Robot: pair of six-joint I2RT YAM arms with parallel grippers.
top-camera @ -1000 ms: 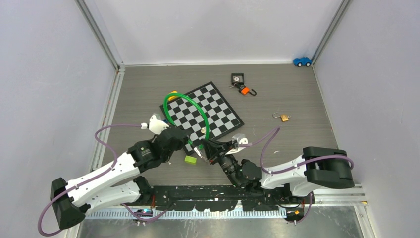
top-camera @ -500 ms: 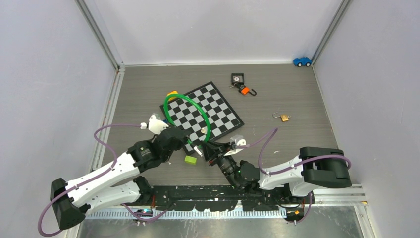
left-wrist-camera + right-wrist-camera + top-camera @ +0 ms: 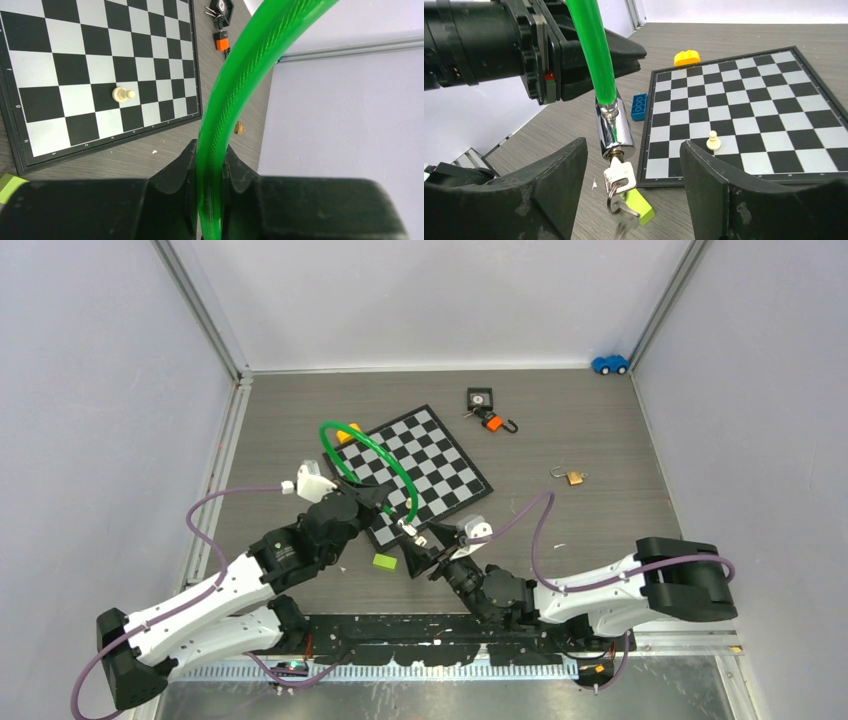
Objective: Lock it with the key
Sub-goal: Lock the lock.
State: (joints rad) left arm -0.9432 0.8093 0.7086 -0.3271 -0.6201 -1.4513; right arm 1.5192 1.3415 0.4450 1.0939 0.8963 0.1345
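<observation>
Green lock [image 3: 596, 60], one key [image 3: 619, 176] inserted, left hand [image 3: 210, 170] gripping.

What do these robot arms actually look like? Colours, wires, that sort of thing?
The left arm and right arm both have white shells with chunky black joints. A purple cable loops along each. The fingers are matte black, blunt wedges, and a small white block sits on each wrist.
</observation>
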